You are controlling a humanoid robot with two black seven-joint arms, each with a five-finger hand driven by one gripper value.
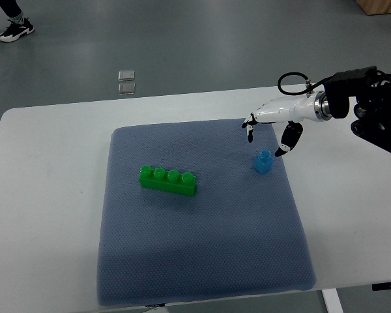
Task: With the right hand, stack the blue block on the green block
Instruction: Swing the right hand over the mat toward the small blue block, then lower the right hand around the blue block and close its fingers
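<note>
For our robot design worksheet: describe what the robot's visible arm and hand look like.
The right hand is glossy white with black fingertips. A silver metal ring joins it to a bulky black forearm, and a black cable loops above the wrist. No left arm shows.

Right hand (268, 130) hovers open-fingered above blue block (262, 162); green block (168, 180) well apart.

Open mat around both blocks

Bare blue mat (202, 261) is lying between blue block (263, 162) and green block (168, 180); nothing is standing above the green block's studs.
</note>
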